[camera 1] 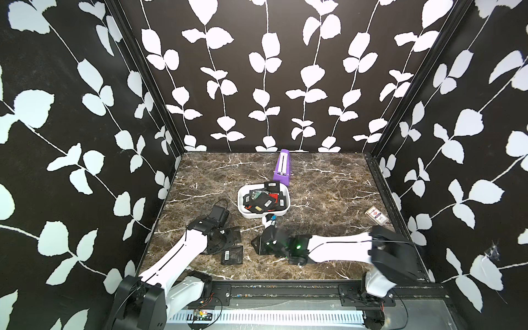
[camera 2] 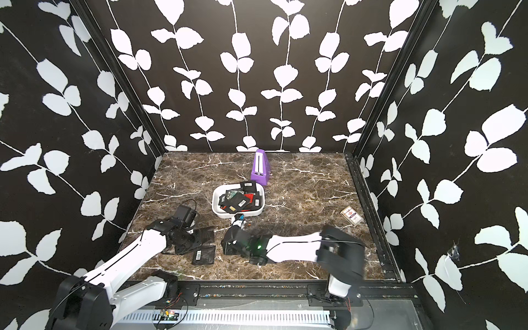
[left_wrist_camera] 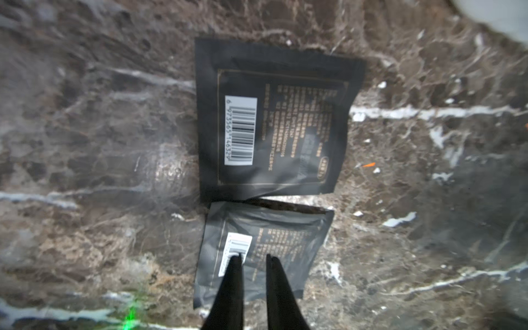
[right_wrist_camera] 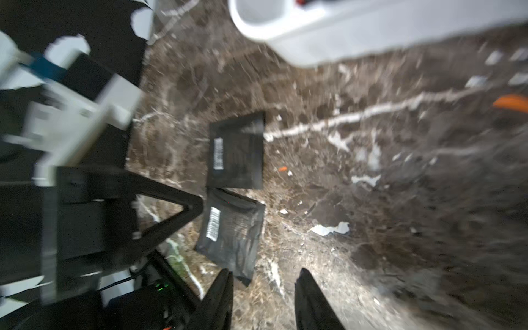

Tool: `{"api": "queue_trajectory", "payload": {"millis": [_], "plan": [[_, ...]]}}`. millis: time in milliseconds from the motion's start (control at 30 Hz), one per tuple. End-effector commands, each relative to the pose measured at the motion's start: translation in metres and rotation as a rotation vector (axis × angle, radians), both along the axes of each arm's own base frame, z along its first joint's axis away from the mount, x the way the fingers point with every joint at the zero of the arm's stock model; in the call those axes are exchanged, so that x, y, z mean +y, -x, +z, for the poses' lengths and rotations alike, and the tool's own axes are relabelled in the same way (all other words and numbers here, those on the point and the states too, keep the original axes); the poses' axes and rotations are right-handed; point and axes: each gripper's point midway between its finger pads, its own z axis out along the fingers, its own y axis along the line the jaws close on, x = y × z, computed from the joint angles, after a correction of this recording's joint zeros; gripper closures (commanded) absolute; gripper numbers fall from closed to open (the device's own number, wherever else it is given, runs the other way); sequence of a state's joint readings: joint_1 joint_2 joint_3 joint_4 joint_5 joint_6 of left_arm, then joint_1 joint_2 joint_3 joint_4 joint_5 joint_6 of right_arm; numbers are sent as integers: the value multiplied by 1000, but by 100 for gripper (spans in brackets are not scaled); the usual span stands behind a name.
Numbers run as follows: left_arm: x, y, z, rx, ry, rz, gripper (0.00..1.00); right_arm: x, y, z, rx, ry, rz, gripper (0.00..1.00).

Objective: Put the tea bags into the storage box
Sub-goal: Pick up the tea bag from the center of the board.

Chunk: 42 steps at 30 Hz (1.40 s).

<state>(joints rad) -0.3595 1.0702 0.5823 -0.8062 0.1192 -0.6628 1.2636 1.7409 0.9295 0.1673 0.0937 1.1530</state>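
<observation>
The white storage box (camera 1: 264,215) (camera 2: 238,213) sits mid-table and holds several tea bags (camera 1: 264,201). Two black tea bags lie on the marble in front of it. My left gripper (left_wrist_camera: 253,257) (camera 1: 228,238) is over the front one. Its fingers are drawn close beside the barcode label, and the foil under them is wrinkled. The other tea bag (left_wrist_camera: 285,128) (camera 1: 232,255) (camera 2: 203,255) lies flat and free. My right gripper (right_wrist_camera: 264,275) (camera 1: 255,247) hovers open just right of them, with nothing between its fingers.
A long purple box (camera 1: 281,168) stands behind the storage box. A clear-wrapped card pack (camera 1: 376,218) lies near the right wall. Small orange scraps (right_wrist_camera: 511,103) dot the marble. Patterned walls close in three sides, and a black rail (camera 1: 285,288) runs along the front.
</observation>
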Motion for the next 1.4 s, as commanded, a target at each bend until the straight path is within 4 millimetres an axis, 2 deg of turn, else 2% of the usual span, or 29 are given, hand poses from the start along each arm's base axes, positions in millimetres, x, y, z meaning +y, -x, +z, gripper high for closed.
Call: {"api": "queue_trajectory", "payload": {"millis": [0, 233, 500, 1100, 1267, 1367], "plan": [[1, 4, -10, 22, -14, 0, 91, 29, 0, 11, 12, -101, -15, 65], [8, 8, -21, 31, -49, 6, 91, 44, 8, -4, 40, -78, 15, 66], [9, 14, -37, 66, -59, 13, 92, 52, 11, -8, 48, -66, 30, 65], [12, 24, -47, 75, -57, 9, 93, 69, 15, -33, 92, -55, 36, 62], [12, 27, -49, 78, -52, 13, 94, 75, 16, -38, 106, -57, 36, 66], [11, 26, -50, 76, -49, 17, 94, 80, 16, -37, 105, -67, 37, 72]]}}
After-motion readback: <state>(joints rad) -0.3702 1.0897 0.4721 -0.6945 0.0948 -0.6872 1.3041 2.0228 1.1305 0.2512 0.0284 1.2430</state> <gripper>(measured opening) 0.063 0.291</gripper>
